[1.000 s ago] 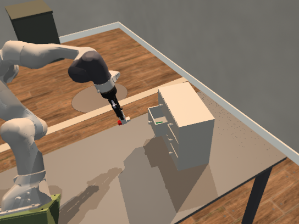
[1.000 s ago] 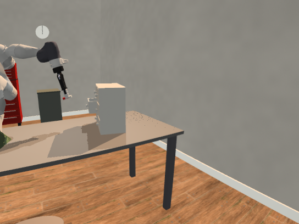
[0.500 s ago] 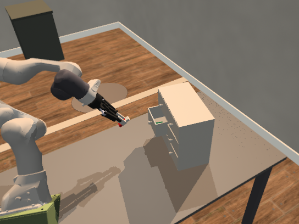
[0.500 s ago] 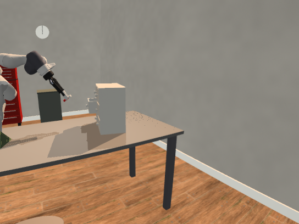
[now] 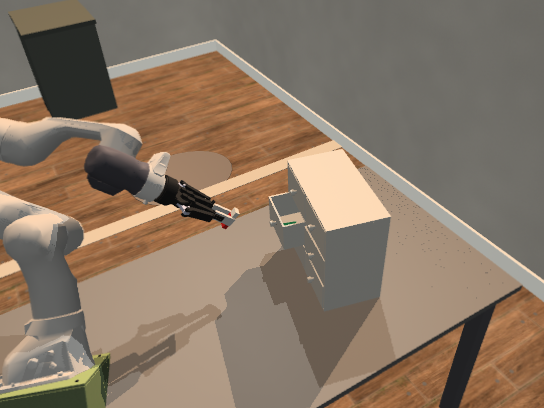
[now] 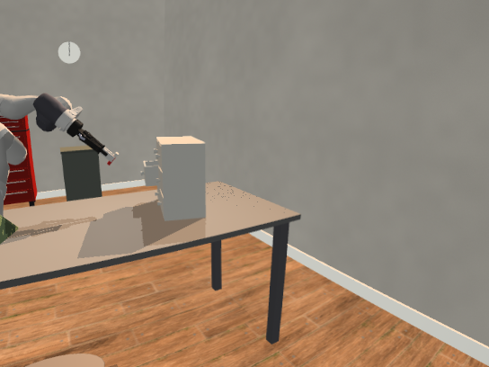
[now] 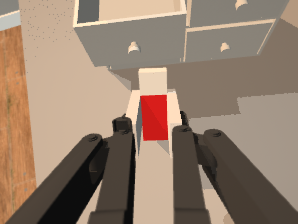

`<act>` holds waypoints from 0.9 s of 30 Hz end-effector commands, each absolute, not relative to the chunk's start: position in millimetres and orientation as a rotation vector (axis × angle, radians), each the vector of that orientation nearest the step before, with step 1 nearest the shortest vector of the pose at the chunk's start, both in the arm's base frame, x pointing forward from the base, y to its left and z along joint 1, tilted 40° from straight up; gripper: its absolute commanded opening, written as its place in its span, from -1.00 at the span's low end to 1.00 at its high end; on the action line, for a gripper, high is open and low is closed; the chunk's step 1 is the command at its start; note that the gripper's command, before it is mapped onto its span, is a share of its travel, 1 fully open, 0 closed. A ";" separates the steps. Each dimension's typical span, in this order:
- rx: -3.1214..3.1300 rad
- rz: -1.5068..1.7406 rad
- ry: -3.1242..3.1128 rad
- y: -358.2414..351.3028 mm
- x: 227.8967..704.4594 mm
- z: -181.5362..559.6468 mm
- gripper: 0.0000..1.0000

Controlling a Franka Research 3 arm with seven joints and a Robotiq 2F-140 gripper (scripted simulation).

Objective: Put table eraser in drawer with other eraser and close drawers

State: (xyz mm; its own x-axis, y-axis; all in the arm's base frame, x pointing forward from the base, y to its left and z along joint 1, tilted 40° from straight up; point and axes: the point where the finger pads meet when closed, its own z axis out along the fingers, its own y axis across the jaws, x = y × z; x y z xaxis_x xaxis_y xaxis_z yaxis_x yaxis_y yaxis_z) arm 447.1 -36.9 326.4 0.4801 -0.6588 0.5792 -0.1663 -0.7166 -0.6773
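My gripper (image 5: 227, 217) is shut on a red and cream eraser (image 7: 154, 107) and holds it in the air, tilted, to the left of the small cream chest (image 5: 334, 225). The eraser also shows in the top view (image 5: 229, 219) and the exterior view (image 6: 111, 158). One of the chest's lower drawers (image 5: 285, 212) stands pulled out and holds a small green thing (image 5: 289, 223). In the wrist view the open drawer (image 7: 131, 27) lies just ahead of the eraser; its inside is mostly hidden. The other drawers (image 5: 311, 252) look pushed in.
The chest stands near the far right side of the table. A dark cabinet (image 5: 65, 60) stands on the floor beyond the table. The table's far edge (image 5: 165, 207) runs behind the gripper. A red tool chest (image 6: 20, 162) stands at the wall.
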 end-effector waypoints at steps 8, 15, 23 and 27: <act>-2.199 -1.255 0.641 -43.0 448.2 328.1 -0.77; -2.199 -1.255 0.641 -43.8 451.2 328.3 -0.77; -2.199 -1.255 0.641 -45.5 457.8 328.8 -0.77; -2.199 -1.255 0.641 -47.2 464.7 329.3 -0.77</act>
State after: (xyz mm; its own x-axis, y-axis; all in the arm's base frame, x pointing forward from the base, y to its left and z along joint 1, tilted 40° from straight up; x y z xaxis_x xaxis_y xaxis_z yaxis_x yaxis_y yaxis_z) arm 460.0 -44.3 328.1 0.4602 -0.6430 0.6122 -0.1513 -0.7362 -0.6596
